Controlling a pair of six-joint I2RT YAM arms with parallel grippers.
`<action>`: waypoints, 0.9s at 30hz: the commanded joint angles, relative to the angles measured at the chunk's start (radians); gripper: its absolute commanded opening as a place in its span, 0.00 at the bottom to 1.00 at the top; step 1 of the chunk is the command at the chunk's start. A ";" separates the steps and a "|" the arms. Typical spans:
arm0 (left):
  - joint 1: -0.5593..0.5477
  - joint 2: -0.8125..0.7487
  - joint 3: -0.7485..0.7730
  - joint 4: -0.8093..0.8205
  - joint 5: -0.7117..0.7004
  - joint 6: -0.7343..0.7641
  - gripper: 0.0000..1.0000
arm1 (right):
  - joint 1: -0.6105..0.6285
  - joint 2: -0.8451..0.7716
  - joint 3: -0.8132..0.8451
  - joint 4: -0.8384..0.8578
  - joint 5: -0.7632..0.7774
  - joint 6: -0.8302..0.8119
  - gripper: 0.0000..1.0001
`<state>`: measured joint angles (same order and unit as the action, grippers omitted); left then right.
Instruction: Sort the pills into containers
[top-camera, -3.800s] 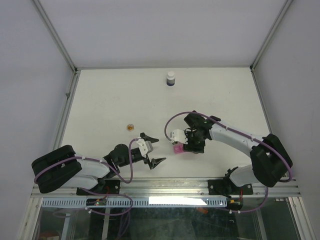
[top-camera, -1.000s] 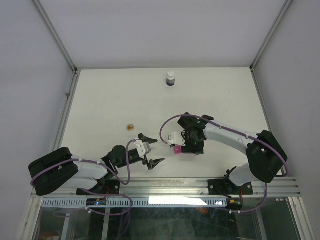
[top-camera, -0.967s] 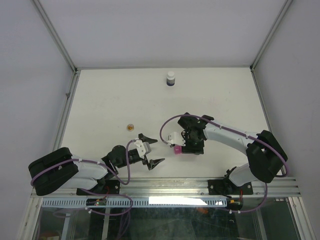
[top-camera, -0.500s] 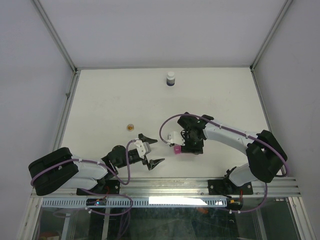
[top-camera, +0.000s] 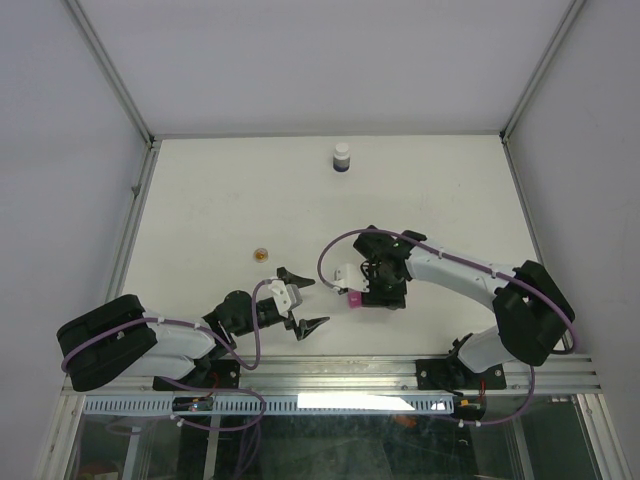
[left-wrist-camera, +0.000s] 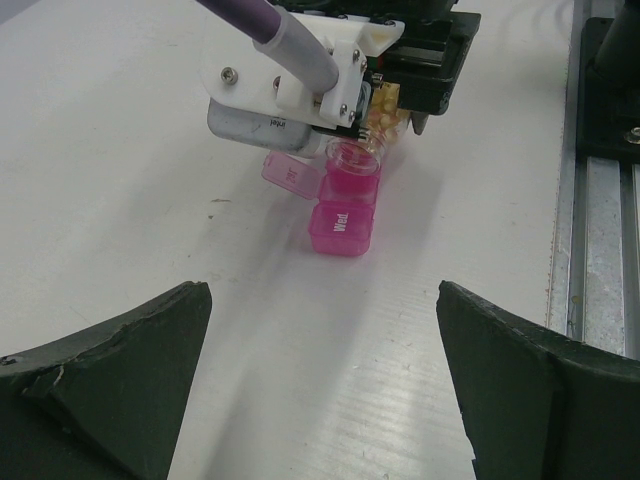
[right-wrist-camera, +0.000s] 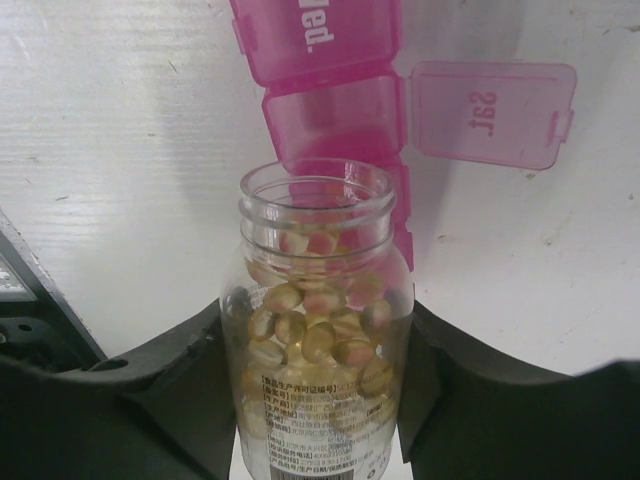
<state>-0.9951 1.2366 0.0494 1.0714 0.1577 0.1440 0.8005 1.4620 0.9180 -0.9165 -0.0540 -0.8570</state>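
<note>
Clamping R fingers (right-wrist-camera: 480, 400) on clear bottle (right-wrist-camera: 315, 200) of pills (right-wrist-camera: 320, 345), mouth tipped at open compartment of pink organiser (right-wrist-camera: 330, 110), lid (right-wrist-camera: 490, 112) flipped back, on white table (left-wrist-camera: 120, 150). Holding L fingers (left-wrist-camera: 100, 370) spread wide, empty, nr organiser, not touching.

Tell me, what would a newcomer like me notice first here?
Most striking is the bright pink pill organiser toward the near side of the table, one lid flipped open. The right gripper holds a clear bottle of yellow-orange pills with its mouth at an open compartment. The left gripper sits open and empty nearby, and a dark white-capped bottle stands at the far edge.
</note>
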 joint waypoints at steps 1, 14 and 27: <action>-0.007 -0.005 -0.016 0.060 0.005 -0.008 0.99 | 0.015 -0.049 0.013 0.029 0.011 0.008 0.00; -0.007 -0.005 -0.016 0.058 0.006 -0.007 0.99 | 0.002 -0.031 0.052 -0.031 -0.049 0.020 0.00; -0.006 0.007 -0.016 0.070 0.006 -0.009 0.99 | -0.001 -0.031 0.048 -0.054 -0.017 0.020 0.00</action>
<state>-0.9951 1.2396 0.0490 1.0744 0.1577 0.1444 0.8028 1.4391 0.9154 -0.9173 -0.0608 -0.8532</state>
